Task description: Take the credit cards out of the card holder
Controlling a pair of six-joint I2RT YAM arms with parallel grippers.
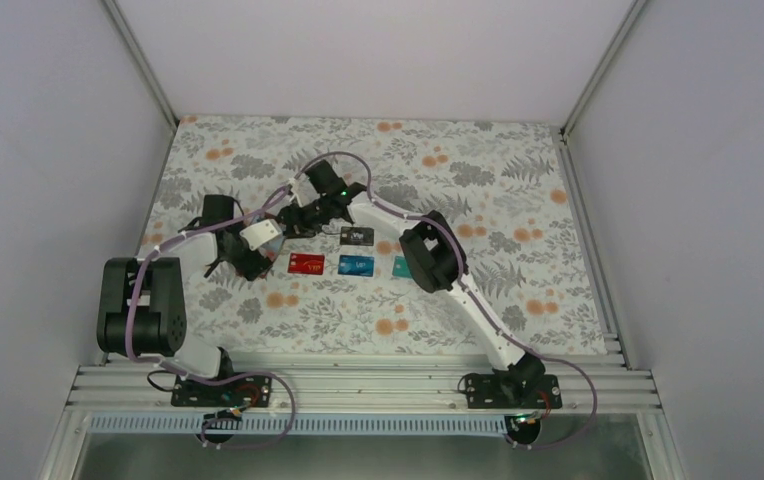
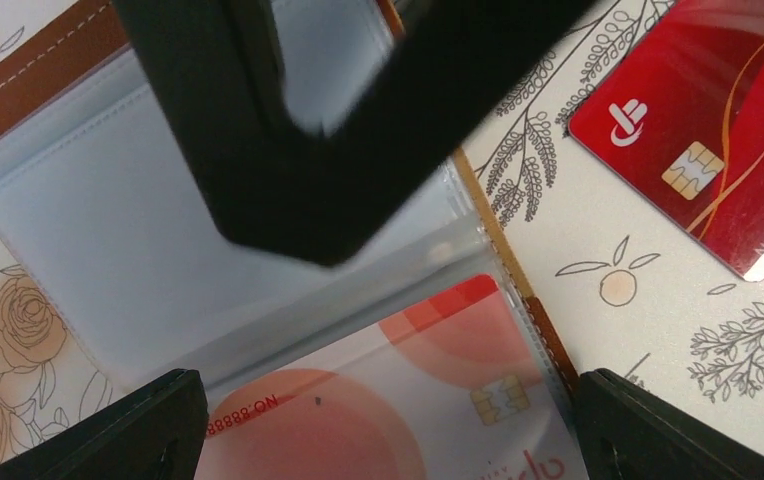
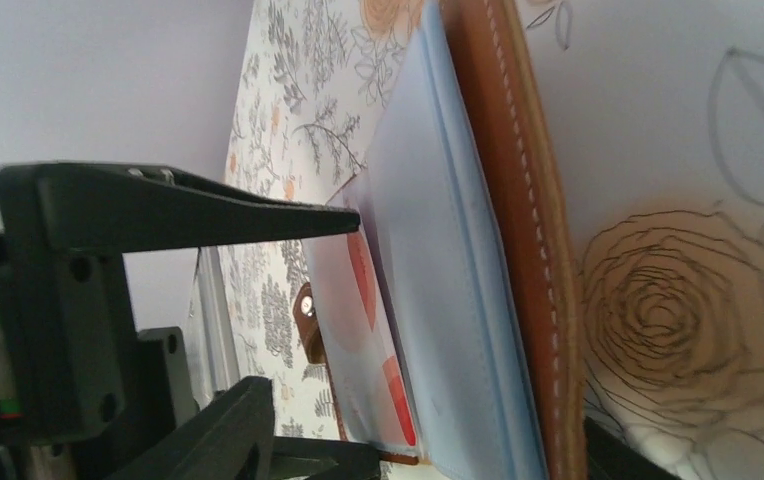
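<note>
The brown card holder (image 1: 263, 236) (image 2: 48, 70) (image 3: 518, 250) lies open with its pale grey-blue pockets showing. A red-white credit card (image 2: 408, 400) (image 3: 366, 285) sits in a clear pocket. My left gripper (image 1: 246, 255) (image 2: 388, 420) stands wide, its fingers on either side of the holder. My right gripper (image 1: 293, 222) (image 3: 423, 440) straddles the stack of pockets and the cover edge-on. A gap shows beside its left finger (image 3: 218, 425). On the cloth lie a red card (image 1: 306, 263) (image 2: 718, 130), a blue card (image 1: 356, 265), a teal card (image 1: 401, 267) and a black card (image 1: 356, 236).
The floral tablecloth (image 1: 478, 180) covers the table, with white walls on three sides. A metal rail (image 1: 358, 385) runs along the near edge by the arm bases. The right arm's elbow (image 1: 428, 250) hangs just right of the laid-out cards.
</note>
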